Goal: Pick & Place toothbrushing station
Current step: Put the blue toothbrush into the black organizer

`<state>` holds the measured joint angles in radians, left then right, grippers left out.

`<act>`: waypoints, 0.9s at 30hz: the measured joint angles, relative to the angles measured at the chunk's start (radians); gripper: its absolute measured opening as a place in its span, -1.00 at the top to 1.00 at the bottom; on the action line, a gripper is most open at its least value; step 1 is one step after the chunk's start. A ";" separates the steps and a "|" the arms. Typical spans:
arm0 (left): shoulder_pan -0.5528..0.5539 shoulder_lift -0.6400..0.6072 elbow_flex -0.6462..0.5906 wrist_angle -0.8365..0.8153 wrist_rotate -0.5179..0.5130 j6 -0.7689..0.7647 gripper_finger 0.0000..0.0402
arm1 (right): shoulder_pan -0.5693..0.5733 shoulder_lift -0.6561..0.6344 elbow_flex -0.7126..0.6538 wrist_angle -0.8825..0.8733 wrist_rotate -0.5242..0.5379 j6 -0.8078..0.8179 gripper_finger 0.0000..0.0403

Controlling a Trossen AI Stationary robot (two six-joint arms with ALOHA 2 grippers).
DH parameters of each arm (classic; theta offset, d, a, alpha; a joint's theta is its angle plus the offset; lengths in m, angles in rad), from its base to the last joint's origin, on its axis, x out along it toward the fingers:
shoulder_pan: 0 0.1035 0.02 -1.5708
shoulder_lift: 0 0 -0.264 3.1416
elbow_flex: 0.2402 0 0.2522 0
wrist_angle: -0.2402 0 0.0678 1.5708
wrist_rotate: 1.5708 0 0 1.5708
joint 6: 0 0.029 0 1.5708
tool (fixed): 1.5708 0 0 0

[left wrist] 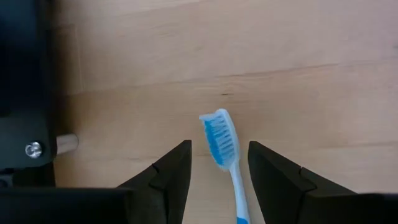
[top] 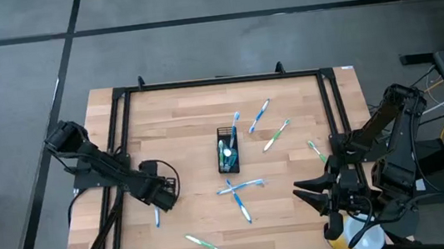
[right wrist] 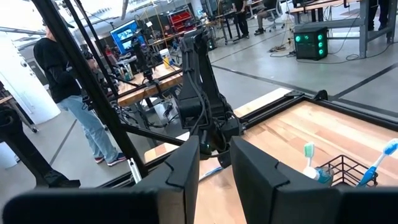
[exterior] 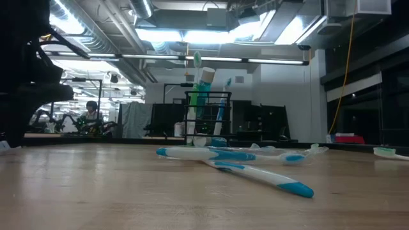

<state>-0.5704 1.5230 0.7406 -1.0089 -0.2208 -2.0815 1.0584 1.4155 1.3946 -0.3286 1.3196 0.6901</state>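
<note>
The toothbrushing station, a small black mesh holder (top: 226, 149) (exterior: 208, 118), stands upright on the middle of the wooden table with brushes and a tube sticking up out of it. A blue-white toothbrush (top: 156, 219) lies flat near the table's left rail, turned on its side. My left gripper (top: 160, 200) (left wrist: 219, 143) points down over it, open, one finger on either side of the brush's neck just behind the head (left wrist: 219, 135); I see no touch. My right gripper (top: 312, 195) (right wrist: 216, 146) hangs raised and level at the table's right edge, open, with nothing between its fingers.
Loose toothbrushes lie around the holder: two crossed (top: 240, 188) (exterior: 236, 156), two at the far right (top: 259, 115) (top: 276, 135), one by the right rail (top: 317, 150), one at the near edge (top: 209, 246). A black frame rail (left wrist: 25, 93) runs beside my left gripper. A yellow-white cup (top: 362, 238) stands near my right arm.
</note>
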 joint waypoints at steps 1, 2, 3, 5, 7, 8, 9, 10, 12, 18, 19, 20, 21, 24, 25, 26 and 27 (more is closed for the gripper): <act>0.003 0.002 0.000 0.000 -0.002 -0.009 0.27 | 0.000 0.000 0.000 0.000 0.000 -0.001 0.52; 0.006 0.003 0.000 0.000 -0.007 -0.015 0.30 | 0.000 0.000 0.000 0.000 0.000 -0.003 0.52; 0.010 0.002 0.000 0.002 -0.019 -0.020 0.33 | 0.000 0.000 0.000 0.000 0.000 -0.004 0.52; 0.024 0.002 0.000 0.018 -0.039 -0.023 0.39 | 0.000 0.000 0.000 0.000 0.000 -0.014 0.52; 0.039 0.002 0.000 0.036 -0.050 -0.008 0.45 | 0.000 0.000 0.000 0.000 0.000 -0.019 0.52; 0.049 0.002 0.000 0.049 -0.052 0.010 0.48 | 0.000 0.000 0.000 0.000 0.000 -0.022 0.52; 0.058 0.002 0.000 0.064 -0.053 0.030 0.52 | 0.000 0.000 0.000 0.000 0.000 -0.023 0.52; 0.067 0.002 0.000 0.077 -0.054 0.051 0.56 | 0.000 0.000 0.000 0.000 0.000 -0.024 0.52; 0.081 0.002 0.000 0.086 -0.055 0.087 0.66 | 0.000 0.000 0.000 0.000 -0.001 -0.025 0.52; 0.103 0.002 0.000 0.132 -0.062 0.151 0.97 | 0.008 0.000 0.000 0.000 -0.001 -0.022 0.52; 0.105 0.001 0.000 0.137 -0.062 0.160 0.98 | 0.010 0.000 0.000 0.000 0.000 -0.022 0.52; 0.109 0.001 0.000 0.146 -0.065 0.170 0.99 | 0.011 0.000 0.000 0.000 0.001 -0.021 0.52; 0.112 -0.001 0.000 0.157 -0.068 0.177 0.99 | 0.012 0.000 0.000 0.000 0.003 -0.021 0.52; 0.119 -0.016 0.000 0.188 -0.094 0.184 0.99 | 0.012 0.000 0.000 0.000 0.005 -0.021 0.52; 0.121 -0.026 0.000 0.201 -0.112 0.184 0.99 | 0.012 0.000 0.000 0.000 0.005 -0.021 0.52; 0.122 -0.038 0.000 0.219 -0.136 0.185 0.99 | 0.012 -0.002 0.000 0.000 0.005 -0.021 0.52; 0.125 -0.051 0.001 0.239 -0.167 0.185 0.99 | 0.012 -0.003 0.000 0.000 0.005 -0.021 0.52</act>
<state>-0.4458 1.4722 0.7418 -0.7703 -0.3875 -1.8965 1.0706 1.4127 1.3946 -0.3284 1.3250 0.6689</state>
